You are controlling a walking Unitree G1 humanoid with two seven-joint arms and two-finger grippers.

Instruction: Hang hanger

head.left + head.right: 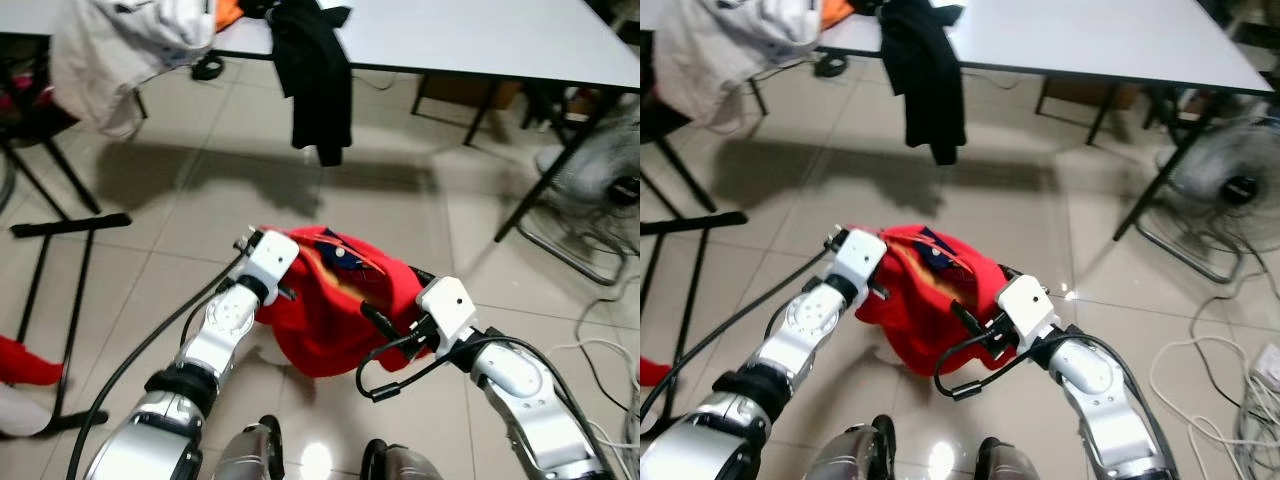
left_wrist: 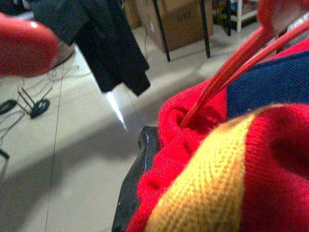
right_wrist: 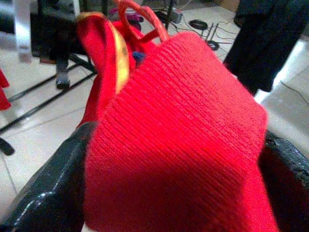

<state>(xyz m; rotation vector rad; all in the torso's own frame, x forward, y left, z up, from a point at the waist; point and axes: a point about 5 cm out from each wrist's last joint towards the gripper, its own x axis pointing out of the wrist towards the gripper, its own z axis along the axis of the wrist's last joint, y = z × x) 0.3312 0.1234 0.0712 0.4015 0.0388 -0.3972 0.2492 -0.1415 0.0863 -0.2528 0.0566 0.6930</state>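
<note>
A red sweater (image 1: 335,310) with a yellow and blue collar hangs between my two arms above the tiled floor. It sits on a red hanger (image 2: 231,67), whose hook (image 3: 145,19) rises over the collar. My left gripper (image 1: 294,264) grips the sweater's left shoulder; one black finger (image 2: 133,188) lies under the knit. At the garment's right side my right gripper (image 1: 388,324) is open around it. The red knit lies loose between its two black fingers (image 3: 53,188).
A white table (image 1: 480,40) stands ahead with a black garment (image 1: 318,80) draped over its edge. A pale garment (image 1: 120,50) hangs at the upper left above a black stand (image 1: 70,228). On the right are a floor fan (image 1: 600,190) and loose cables (image 1: 600,350).
</note>
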